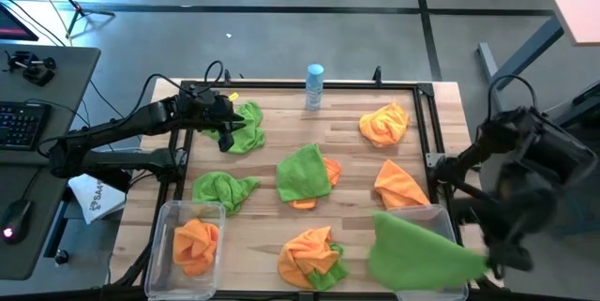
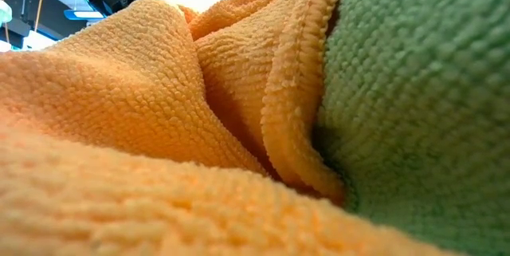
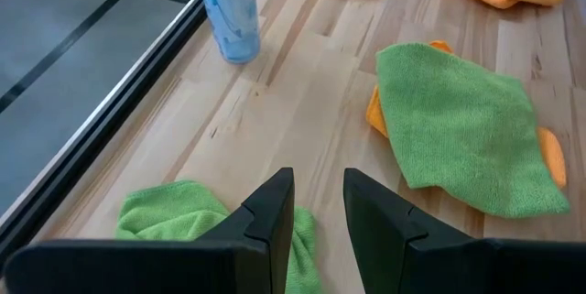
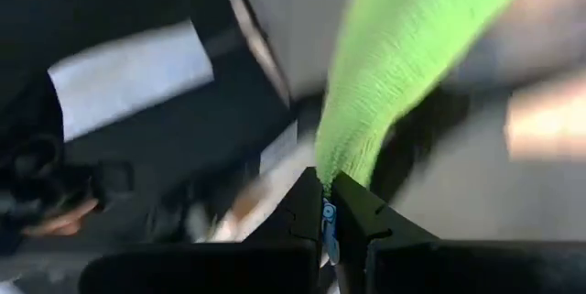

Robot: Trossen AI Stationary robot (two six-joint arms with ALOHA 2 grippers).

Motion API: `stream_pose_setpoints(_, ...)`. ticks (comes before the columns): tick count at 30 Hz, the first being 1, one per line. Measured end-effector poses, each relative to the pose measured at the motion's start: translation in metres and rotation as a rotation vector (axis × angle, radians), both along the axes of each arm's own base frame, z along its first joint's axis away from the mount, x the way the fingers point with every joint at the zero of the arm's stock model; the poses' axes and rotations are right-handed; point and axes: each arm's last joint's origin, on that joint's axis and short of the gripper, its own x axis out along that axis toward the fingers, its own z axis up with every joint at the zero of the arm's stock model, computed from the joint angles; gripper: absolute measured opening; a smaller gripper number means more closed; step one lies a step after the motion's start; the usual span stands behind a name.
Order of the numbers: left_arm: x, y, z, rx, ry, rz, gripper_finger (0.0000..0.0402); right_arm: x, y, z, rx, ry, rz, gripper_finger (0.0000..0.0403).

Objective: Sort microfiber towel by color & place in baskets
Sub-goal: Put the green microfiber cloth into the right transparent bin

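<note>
Orange and green microfiber towels lie scattered on the wooden table. My left gripper (image 1: 225, 134) (image 3: 319, 204) is open at the far left, its fingers just over a crumpled green towel (image 1: 246, 127) (image 3: 169, 216). My right gripper (image 1: 492, 260) (image 4: 327, 193) is at the near right edge, shut on a spread green towel (image 1: 422, 249) that hides part of the right basket (image 1: 441, 213) from the high view. The left basket (image 1: 169, 212) holds an orange towel (image 1: 195, 243). In the low view an orange towel (image 2: 119, 112) and a green one (image 2: 430, 88) fill the picture. My right gripper pinches the green towel between its two fingers by an edge or corner (image 4: 341, 152) at the towel's right end. The cloth stretches away from the fingers toward the table's left and is held up in the air. Whether my left gripper touches the crumpled green towel, I cannot tell.
A white-and-blue bottle (image 1: 314, 85) (image 3: 229, 10) stands at the far edge. Other cloths: a green one (image 1: 223, 188), green over orange (image 1: 305, 174) (image 3: 458, 129), two orange (image 1: 384, 123) (image 1: 398, 184), an orange-green pile (image 1: 314, 254). A black frame (image 1: 427, 113) rims the table.
</note>
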Motion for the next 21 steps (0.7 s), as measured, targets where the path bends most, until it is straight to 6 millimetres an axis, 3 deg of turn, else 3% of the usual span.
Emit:
stream_pose_setpoints(4,0.0,0.0,0.0,0.0,0.0,0.0,0.0087,-0.024,0.01,0.002,0.037,0.34,0.072,0.0)
stream_pose_setpoints(7,0.0,0.0,0.0,0.0,0.0,0.0,0.0087,-0.033,0.012,0.004,0.043,0.447,0.145,0.0)
stream_pose_setpoints(15,0.0,0.0,0.0,-0.016,-0.007,0.019,0.0087,-0.035,0.013,0.004,0.039,0.465,0.156,0.0)
stream_pose_setpoints(21,0.0,0.0,0.0,-0.016,-0.007,0.02,0.0087,-0.023,0.017,-0.011,-0.071,0.123,-0.011,0.0)
